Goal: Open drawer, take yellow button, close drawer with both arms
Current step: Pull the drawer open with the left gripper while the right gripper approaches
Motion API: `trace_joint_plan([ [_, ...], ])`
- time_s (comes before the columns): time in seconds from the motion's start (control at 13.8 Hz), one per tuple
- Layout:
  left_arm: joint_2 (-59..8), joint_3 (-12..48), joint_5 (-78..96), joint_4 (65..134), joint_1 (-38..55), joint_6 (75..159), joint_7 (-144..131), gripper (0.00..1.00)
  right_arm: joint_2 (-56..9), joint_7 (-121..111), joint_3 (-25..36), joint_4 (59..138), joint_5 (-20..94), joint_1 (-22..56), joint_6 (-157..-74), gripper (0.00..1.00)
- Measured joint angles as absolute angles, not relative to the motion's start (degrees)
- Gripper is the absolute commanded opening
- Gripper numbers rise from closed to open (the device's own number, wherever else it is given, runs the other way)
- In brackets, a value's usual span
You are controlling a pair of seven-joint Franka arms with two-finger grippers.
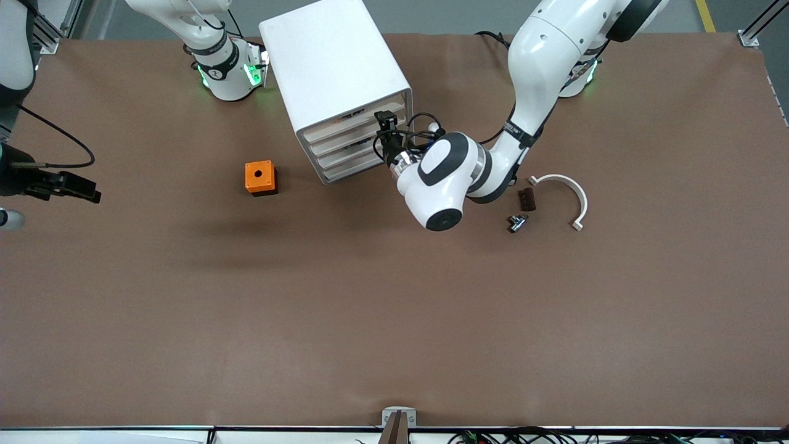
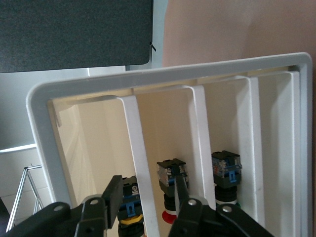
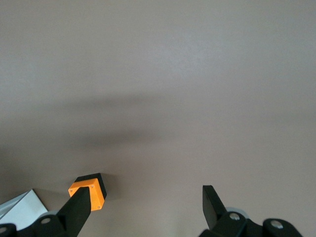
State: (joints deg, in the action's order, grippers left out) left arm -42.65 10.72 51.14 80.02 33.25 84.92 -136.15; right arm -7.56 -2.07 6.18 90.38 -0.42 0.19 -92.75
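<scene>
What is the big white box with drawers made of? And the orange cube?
The cabinet looks like smooth white plastic: even colour, rounded edges, a soft sheen. The orange cube seems plastic too, matte orange on a dark base, maybe printed; that can't be told for sure.

- Orange cube [image 1: 260, 177] with a hole, beside the cabinet [image 1: 336, 80], toward the right arm's end.
- White curved bracket [image 1: 564, 196], dark brown block [image 1: 526, 199] and small black-and-silver part [image 1: 516, 222], close together toward the left arm's end.
</scene>
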Motion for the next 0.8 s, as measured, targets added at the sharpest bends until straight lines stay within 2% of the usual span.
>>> trace_joint_plan([
  [0.07,-42.7,10.7,51.1,80.0,33.7,85.0,-136.1,0.39,-7.8,-2.1,6.2,90.2,-0.4,0.2,-92.9,1.00],
  [0.22,-43.1,10.7,51.1,80.0,34.4,85.6,-136.1,0.35,-7.8,-2.0,6.1,89.9,-0.4,0.2,-92.9,1.00],
  [0.43,-43.7,10.7,51.1,79.8,35.0,86.0,-136.1,0.04,-7.8,3.5,5.9,89.7,-0.4,0.7,-92.3,1.00],
  [0.8,-43.6,10.5,52.0,79.1,31.6,85.6,-137.5,0.00,-7.8,17.8,5.5,89.7,-0.3,4.3,-90.4,1.00],
])
